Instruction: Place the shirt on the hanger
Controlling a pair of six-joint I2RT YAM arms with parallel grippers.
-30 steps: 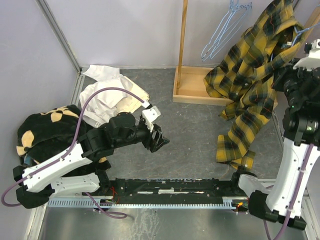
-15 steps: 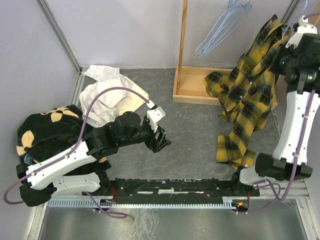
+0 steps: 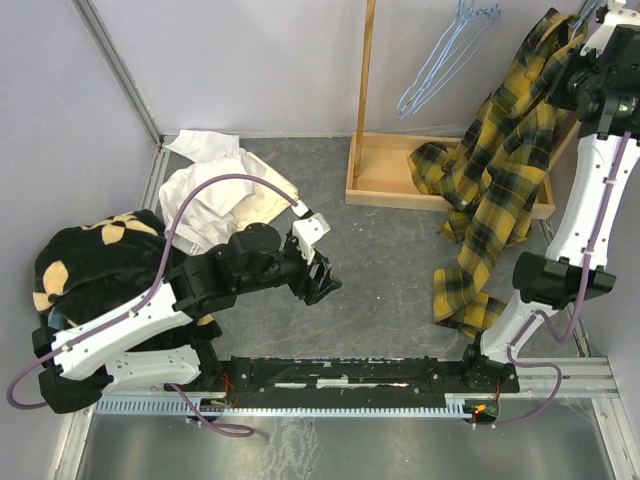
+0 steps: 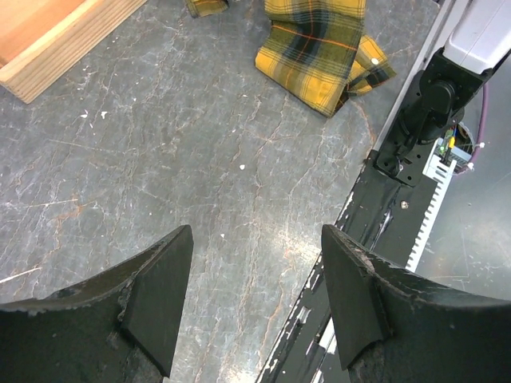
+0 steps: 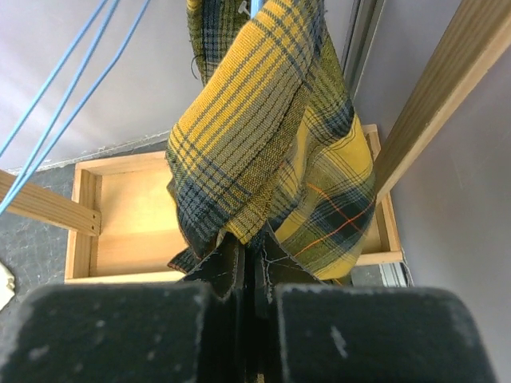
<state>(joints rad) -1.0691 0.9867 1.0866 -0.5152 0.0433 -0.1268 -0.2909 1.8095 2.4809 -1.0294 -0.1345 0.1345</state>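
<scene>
The yellow and black plaid shirt point(image 3: 490, 170) hangs from the top right corner down to the floor, its lower end point(image 4: 319, 48) crumpled on the grey surface. My right gripper point(image 3: 582, 35) is raised high and shut on a fold of the shirt point(image 5: 263, 120); its fingertips point(image 5: 251, 247) pinch the cloth. Light-blue wire hangers point(image 3: 440, 60) hang from the rack left of the shirt, and their wires point(image 5: 56, 80) cross the right wrist view. My left gripper point(image 3: 320, 280) hovers well above bare floor, open and empty point(image 4: 255, 231).
A wooden rack with a tray base point(image 3: 400, 180) and an upright post point(image 3: 366, 70) stands at the back. A white garment point(image 3: 215, 195) and a black fleece with tan patches point(image 3: 90, 260) lie at the left. A black rail point(image 3: 340, 375) runs along the near edge.
My right arm has sunk a little and swung towards the back, still holding the shirt. The hangers have swayed a little. The left arm has barely shifted.
</scene>
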